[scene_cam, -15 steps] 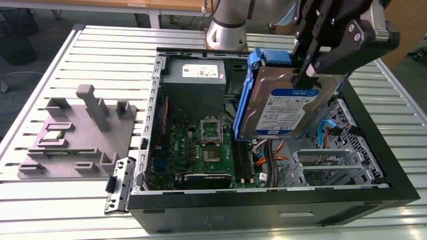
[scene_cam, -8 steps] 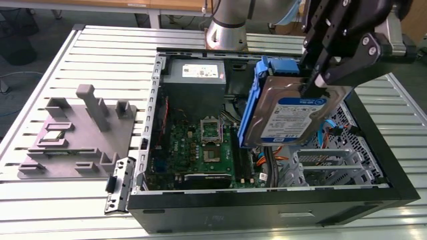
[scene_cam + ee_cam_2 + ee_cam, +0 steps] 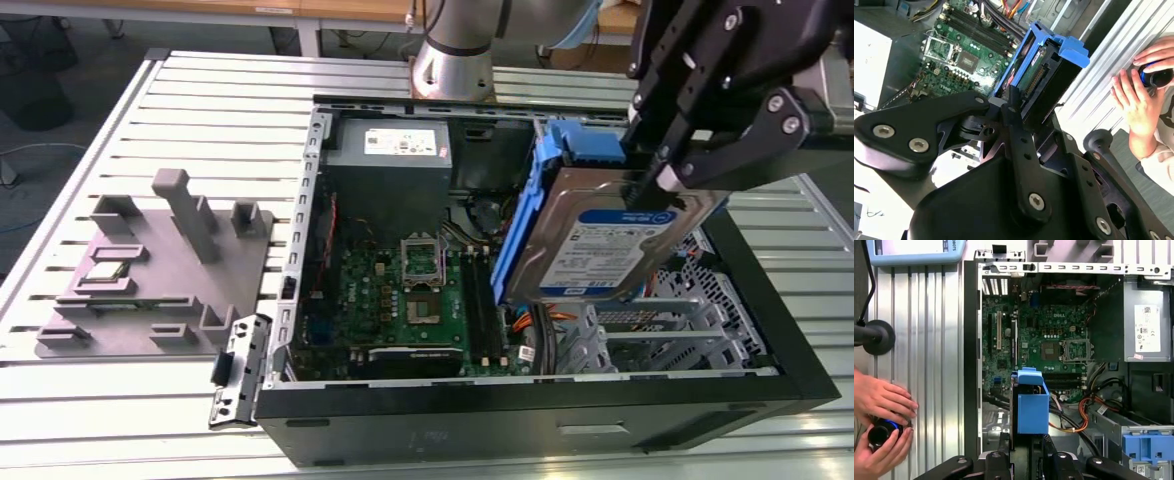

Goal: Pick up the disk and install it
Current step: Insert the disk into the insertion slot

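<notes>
The disk (image 3: pixel 601 250) hung tilted, pinched between fingers (image 3: pixel 651 185); blue rails (image 3: pixel 521 222) might snag chassis cables (image 3: pixel 538 323), twisting it loose.

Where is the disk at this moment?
The disk hangs on edge, held by the gripper, over the open computer case toward the exterior view's right, above the metal drive cage and beside the motherboard.

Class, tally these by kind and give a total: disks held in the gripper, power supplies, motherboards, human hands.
Disk: 1
Power supply: 1
Motherboard: 1
Hands: 2
Total: 5
</notes>
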Robot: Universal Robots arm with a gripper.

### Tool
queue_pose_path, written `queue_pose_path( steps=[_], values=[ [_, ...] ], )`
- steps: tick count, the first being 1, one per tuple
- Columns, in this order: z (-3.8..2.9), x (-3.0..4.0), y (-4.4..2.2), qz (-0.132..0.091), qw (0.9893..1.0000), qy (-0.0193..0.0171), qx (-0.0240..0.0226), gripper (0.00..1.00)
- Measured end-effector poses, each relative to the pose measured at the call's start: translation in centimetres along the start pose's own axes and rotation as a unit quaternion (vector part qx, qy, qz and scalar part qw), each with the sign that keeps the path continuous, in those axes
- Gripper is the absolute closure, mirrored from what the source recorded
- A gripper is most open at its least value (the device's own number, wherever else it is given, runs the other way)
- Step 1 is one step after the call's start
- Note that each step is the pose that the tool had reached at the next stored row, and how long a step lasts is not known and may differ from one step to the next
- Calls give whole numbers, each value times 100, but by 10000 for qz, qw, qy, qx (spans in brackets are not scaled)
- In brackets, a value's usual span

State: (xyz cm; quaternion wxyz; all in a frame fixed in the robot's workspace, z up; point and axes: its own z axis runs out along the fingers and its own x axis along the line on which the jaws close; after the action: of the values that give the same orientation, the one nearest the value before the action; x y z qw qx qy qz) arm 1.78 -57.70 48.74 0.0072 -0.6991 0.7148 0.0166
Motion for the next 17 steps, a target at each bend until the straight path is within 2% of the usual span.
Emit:
queue_pose_path(
  steps=[4, 9, 17],
  values=[
    [3, 11, -104, 1, 10000, -1, -4, 65],
    [6, 12, -265, 2, 10000, 0, -7, 65],
    [17, 6, -601, 3, 10000, 0, -17, 65]
  ],
)
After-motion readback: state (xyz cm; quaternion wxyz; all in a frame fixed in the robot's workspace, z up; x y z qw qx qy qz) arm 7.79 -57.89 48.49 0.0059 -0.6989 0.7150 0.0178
